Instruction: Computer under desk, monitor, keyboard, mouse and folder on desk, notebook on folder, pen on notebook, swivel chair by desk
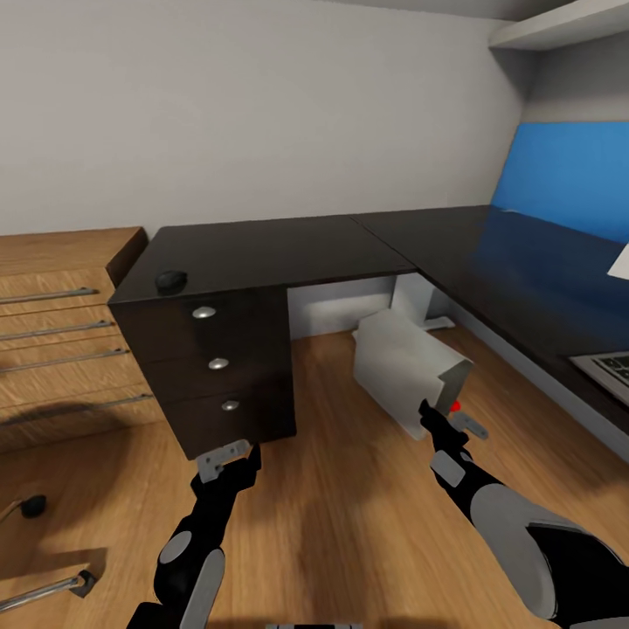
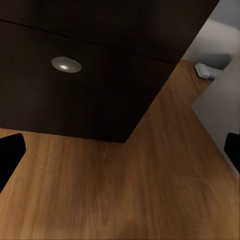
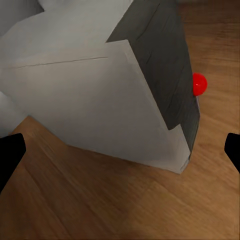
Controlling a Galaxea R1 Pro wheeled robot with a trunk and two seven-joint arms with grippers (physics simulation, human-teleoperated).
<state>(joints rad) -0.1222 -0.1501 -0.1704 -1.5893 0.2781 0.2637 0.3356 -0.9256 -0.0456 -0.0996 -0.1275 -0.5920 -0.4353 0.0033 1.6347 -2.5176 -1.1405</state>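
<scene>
I'm parked facing the corner of the L-shaped desk (image 1: 288, 249). The computer (image 1: 406, 367) — a white tower with a dark front panel and a red button (image 3: 199, 84) — stands on the floor at the mouth of the knee space, only partly under the desktop and skewed, with its front end angled out toward me and to my right.

My right gripper (image 1: 445, 426) is just beside that front end, near the red button. On the right wrist view both fingertips sit at the frame edges with the tower's side and front edge between them, so the fingers are apart and nothing is held. My left gripper (image 1: 229, 456) hovers low by the foot of the drawer unit (image 1: 218, 367), also spread wide and empty, and well apart from the tower.

Key relation: the tower lies straight ahead of the right gripper, long axis running from near-right back toward the wall under the desk. The right arm is clearly nearer. My judgement — push along that axis from the front end, to slide it further under.

The mouse (image 1: 171, 281) sits on the desk's left end, above the drawers. A keyboard (image 1: 607, 371) edge shows on the right wing.
</scene>
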